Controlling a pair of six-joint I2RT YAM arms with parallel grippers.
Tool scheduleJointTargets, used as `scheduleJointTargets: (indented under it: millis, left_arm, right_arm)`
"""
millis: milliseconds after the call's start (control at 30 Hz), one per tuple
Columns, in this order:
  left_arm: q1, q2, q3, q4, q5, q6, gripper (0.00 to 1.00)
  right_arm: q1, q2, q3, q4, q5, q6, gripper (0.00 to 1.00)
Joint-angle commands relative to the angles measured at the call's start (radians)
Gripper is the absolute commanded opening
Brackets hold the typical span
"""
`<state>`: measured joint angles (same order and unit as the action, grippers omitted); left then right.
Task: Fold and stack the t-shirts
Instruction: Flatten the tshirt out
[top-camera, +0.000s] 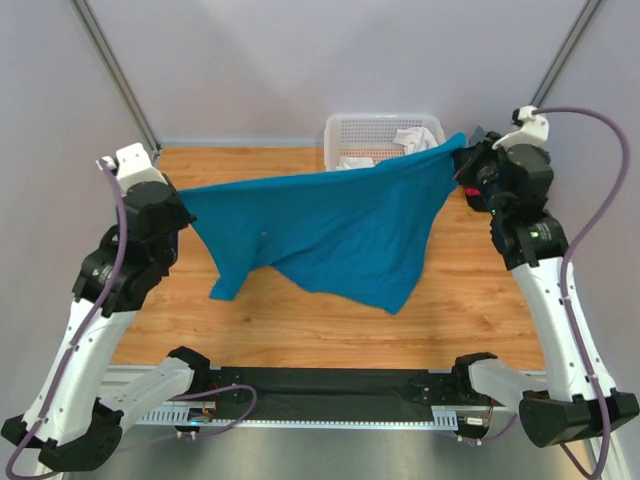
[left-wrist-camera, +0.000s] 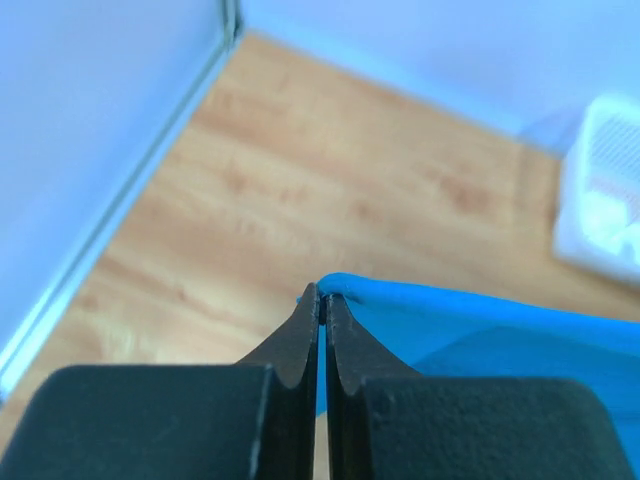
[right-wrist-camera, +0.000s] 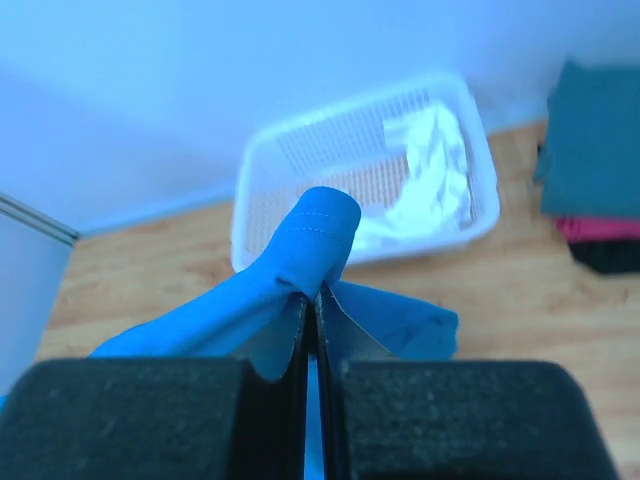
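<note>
The teal-blue t-shirt (top-camera: 330, 235) hangs stretched in the air between both arms above the wooden table. My left gripper (top-camera: 178, 203) is shut on its left edge; in the left wrist view the cloth (left-wrist-camera: 480, 325) runs off to the right from the closed left gripper (left-wrist-camera: 322, 300). My right gripper (top-camera: 462, 160) is shut on the right edge, where a hemmed fold of the shirt (right-wrist-camera: 310, 245) bunches above the closed right gripper (right-wrist-camera: 312, 300). A white shirt (right-wrist-camera: 425, 175) lies in the basket. Slate-grey (right-wrist-camera: 590, 140), red-pink (right-wrist-camera: 600, 228) and black (right-wrist-camera: 610, 255) shirts lie stacked at the far right.
The white lattice basket (top-camera: 352, 128) stands at the back middle of the wooden table (top-camera: 300, 320), behind the hanging shirt. The folded stack sits behind my right wrist near the table's right edge. Grey walls and metal posts surround the table.
</note>
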<state>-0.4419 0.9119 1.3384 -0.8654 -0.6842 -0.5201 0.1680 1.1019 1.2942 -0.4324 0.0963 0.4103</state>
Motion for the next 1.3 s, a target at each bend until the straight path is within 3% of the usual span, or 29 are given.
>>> scheduleJointTargets:
  millis: [0, 233, 400, 800, 967, 1033, 1133, 1267]
  left_arm:
    - [0.008, 0.005, 0.161, 0.126, -0.047, 0.248, 0.0]
    - [0.009, 0.019, 0.32, 0.144, -0.115, 0.405, 0.0]
    - [0.009, 0.047, 0.425, 0.152, -0.127, 0.492, 0.0]
    - [0.009, 0.107, 0.444, 0.132, -0.123, 0.529, 0.0]
    - [0.018, 0.221, 0.467, 0.151, -0.141, 0.531, 0.0]
    - [0.052, 0.299, 0.536, 0.146, -0.062, 0.525, 0.0]
    - [0.107, 0.428, 0.666, 0.126, 0.047, 0.525, 0.0]
    - [0.143, 0.571, 0.859, 0.13, 0.094, 0.578, 0.0]
  right_arm:
    - [-0.001, 0.006, 0.112, -0.086, -0.029, -0.102, 0.0]
    - [-0.001, 0.019, 0.352, -0.048, -0.15, -0.222, 0.0]
    - [-0.001, 0.104, 0.591, -0.178, -0.13, -0.243, 0.0]
    - [-0.001, 0.127, 0.594, -0.232, -0.058, -0.274, 0.0]
    - [-0.001, 0.189, 0.591, -0.2, 0.008, -0.298, 0.0]
    - [-0.001, 0.231, 0.615, -0.164, 0.019, -0.33, 0.0]
    - [-0.001, 0.357, 0.762, -0.206, 0.031, -0.355, 0.0]
    - [-0.001, 0.498, 0.953, -0.244, 0.057, -0.386, 0.0]
